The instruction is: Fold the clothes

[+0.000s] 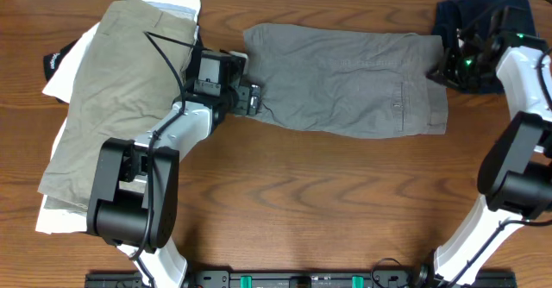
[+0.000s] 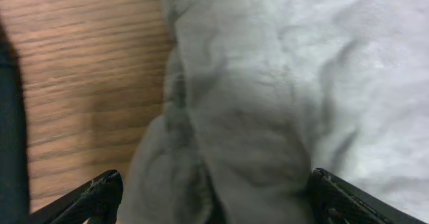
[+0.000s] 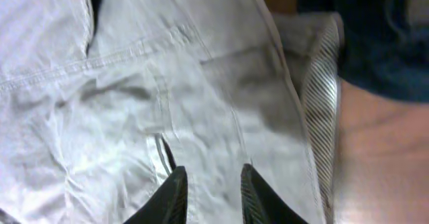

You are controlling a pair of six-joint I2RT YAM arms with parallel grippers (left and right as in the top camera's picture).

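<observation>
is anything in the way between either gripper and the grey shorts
Nothing visible stands between them. The left gripper sits at the left end of the grey shorts, and the right gripper at the right end, with both sets of fingers over the cloth.

1. The whole worktop is taken in from straight overhead, well back.
2. The left wrist view is jammed right up against the grey shorts, looking down.
3. Right wrist: equally tight, and the same shorts are shared by all three.
</observation>
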